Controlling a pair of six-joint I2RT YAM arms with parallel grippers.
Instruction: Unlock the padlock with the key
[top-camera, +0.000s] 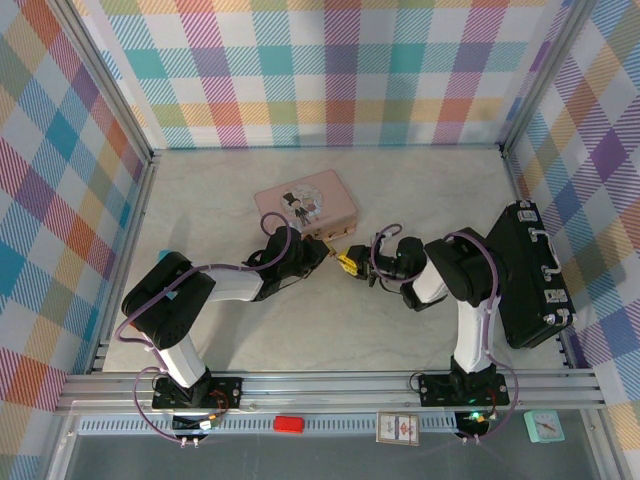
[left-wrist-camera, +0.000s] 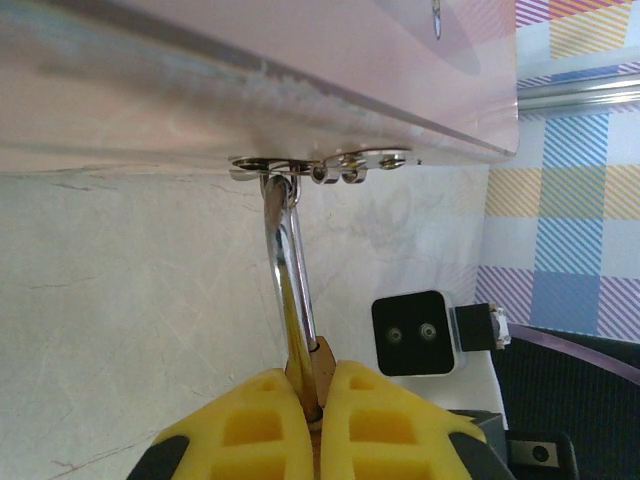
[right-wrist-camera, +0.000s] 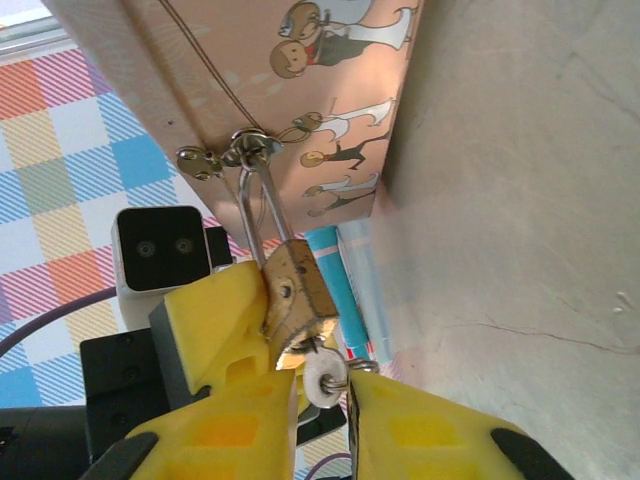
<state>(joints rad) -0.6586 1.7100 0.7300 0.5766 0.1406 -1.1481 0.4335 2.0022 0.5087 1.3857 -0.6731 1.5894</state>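
Note:
The brass padlock (right-wrist-camera: 292, 290) hangs by its silver shackle (right-wrist-camera: 250, 210) from the clasp (right-wrist-camera: 245, 150) of the pink tin (top-camera: 303, 203). My left gripper (left-wrist-camera: 318, 388) is shut on the padlock body (left-wrist-camera: 326, 362), and its yellow finger (right-wrist-camera: 215, 310) presses the lock's side in the right wrist view. The key (right-wrist-camera: 322, 378) sits in the keyhole at the lock's bottom end, a small ring through its pale round head. My right gripper (right-wrist-camera: 323, 388) has its jaws close on either side of that head. The two grippers meet in front of the tin, left gripper (top-camera: 325, 250) against right gripper (top-camera: 350, 262).
A black case (top-camera: 530, 275) lies along the right side beside the right arm. The pink tin rests on the marble tabletop (top-camera: 220, 200) near the middle. Checked walls close in the back and both sides.

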